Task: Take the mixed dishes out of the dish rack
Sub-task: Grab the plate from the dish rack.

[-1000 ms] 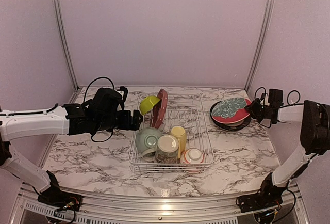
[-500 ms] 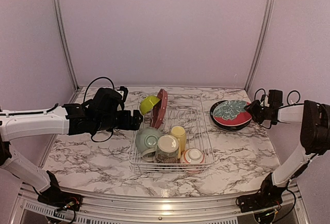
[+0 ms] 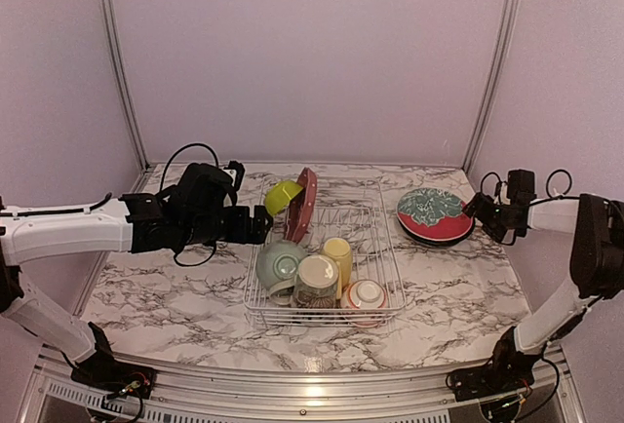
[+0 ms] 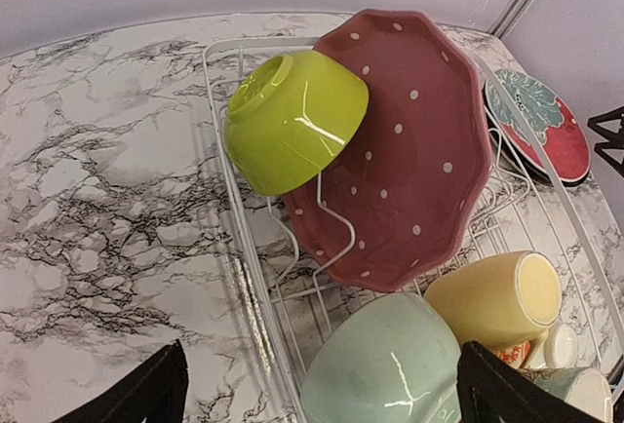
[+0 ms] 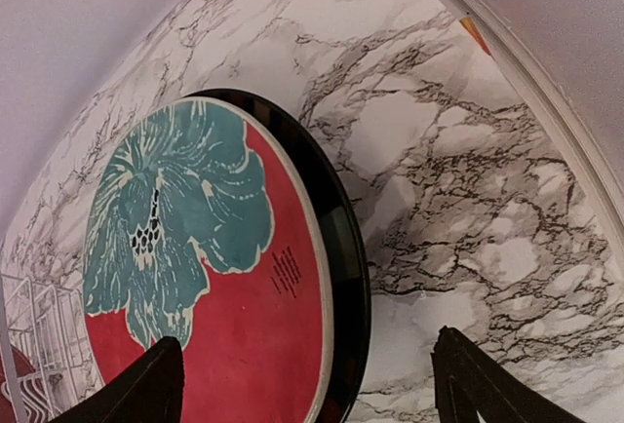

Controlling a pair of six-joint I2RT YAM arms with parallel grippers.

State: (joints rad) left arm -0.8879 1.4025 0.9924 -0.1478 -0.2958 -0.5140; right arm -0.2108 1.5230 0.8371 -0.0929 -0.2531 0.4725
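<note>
- Top view: the red plate with the teal flower was tilted in the right gripper a second ago. It now lies flat on the black plate, to the right of the dish rack and clear of it.
- The right gripper has let go, and its fingers stand apart just past the plate edge farthest from the rack. I judge that one more dish is unloaded and this arm is free for the next.
- Same view: the left gripper has not moved. It hovers at the rack's left side, spread wide and holding nothing.
- Six pieces remain in the rack:
  - At the back are the lime bowl and the maroon dotted plate.
  - Nearer the front are the pale-green bowl, yellow mug, cream patterned mug and red-patterned bowl.
- Left wrist view: the lime bowl is glossy, and its foot ring is turned away from the maroon plate it leans on.
- That plate has a scalloped rim and white dots, and it stands on edge among thin white wires.
- The smooth yellow mug stands upside down, and the pale-green bowl shows its shiny rounded outside. The fingertips sit wide apart at the frame's lower corners.
- Right wrist view: the red plate is round, flat and glazed, with a thin pale rim. The slightly wider black plate shows as a dark crescent beneath it on the smooth marble-patterned table.
- Both fingers are spread and touch nothing.
</note>
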